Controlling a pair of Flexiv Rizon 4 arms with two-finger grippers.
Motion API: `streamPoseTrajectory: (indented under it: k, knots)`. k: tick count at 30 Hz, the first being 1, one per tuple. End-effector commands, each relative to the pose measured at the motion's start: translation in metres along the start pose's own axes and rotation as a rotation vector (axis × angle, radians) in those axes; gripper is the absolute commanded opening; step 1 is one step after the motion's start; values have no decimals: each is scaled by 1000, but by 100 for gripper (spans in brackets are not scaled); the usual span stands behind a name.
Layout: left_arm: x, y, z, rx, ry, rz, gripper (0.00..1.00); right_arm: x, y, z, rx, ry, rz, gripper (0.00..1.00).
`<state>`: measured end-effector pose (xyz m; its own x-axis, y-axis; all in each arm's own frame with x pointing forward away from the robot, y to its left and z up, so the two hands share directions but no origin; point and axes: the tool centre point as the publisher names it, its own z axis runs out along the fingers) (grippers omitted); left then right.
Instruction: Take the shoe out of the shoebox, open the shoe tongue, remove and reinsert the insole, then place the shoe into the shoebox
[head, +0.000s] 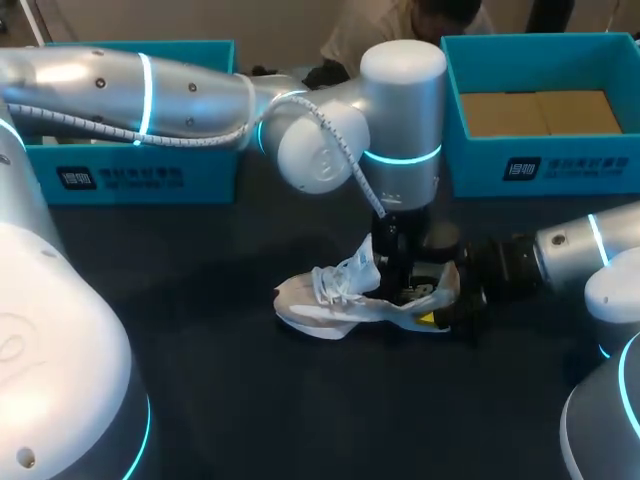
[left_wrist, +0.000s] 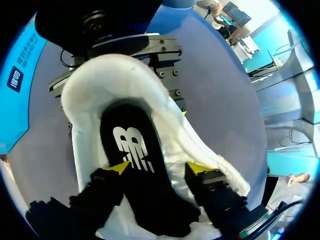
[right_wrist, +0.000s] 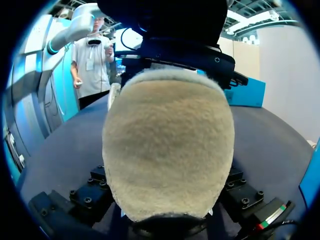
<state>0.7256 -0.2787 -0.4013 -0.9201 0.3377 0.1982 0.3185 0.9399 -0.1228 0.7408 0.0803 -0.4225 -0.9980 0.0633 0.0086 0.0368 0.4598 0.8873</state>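
Sneaker (head: 335, 305) lies on the tabletop (head: 250, 400) with its long axis running side to side, toe to your left and heel at your right tool (head: 443, 303); that one grips it. Your left tool (left_wrist: 157, 168) hangs over the opening, released and spread wide, with the black insole (left_wrist: 131, 145) directly beneath it, so it is the nearer one for lifting.

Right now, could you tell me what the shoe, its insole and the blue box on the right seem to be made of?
Shoe: white matte fabric upper with cord laces; the heel looks like beige fleece or suede, given its fuzzy nap. Insole: smooth black foam or fabric, probably, with a white print. Blue box: likely cardboard, with flat, crisp walls and a brown floor.
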Motion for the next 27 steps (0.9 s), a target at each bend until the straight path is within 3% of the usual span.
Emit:
streamPoseTrajectory:
  k: [1, 4, 5, 6, 9, 15, 16, 18, 27]
  knots:
    - [0, 4, 10, 4, -27, -3, 93, 1, 1, 1, 2, -1, -1, 0]
    - [-3, 4, 15, -2, -41, -3, 87, 1, 1, 1, 2, -1, -1, 0]
    - [-4, 4, 16, -8, -48, -3, 82, 1, 1, 1, 2, -1, -1, 0]
    - [-5, 4, 19, -11, -56, -5, 69, 1, 1, 1, 2, -1, -1, 0]
    - [-9, 4, 24, -13, -68, -9, 51, 1, 1, 1, 2, -1, -1, 0]
    - [-12, 4, 32, -24, -81, -13, 33, 1, 1, 1, 2, -1, -1, 0]
    - [-12, 4, 33, -26, -89, -13, 26, 1, 1, 1, 2, -1, -1, 0]
    - [-12, 5, 35, -30, -90, -13, 3, 1, 1, 1, 2, -1, -1, 0]
    - [-6, 9, 9, -25, -107, -7, 0, 1, 1, 1, 2, -1, -1, 0]
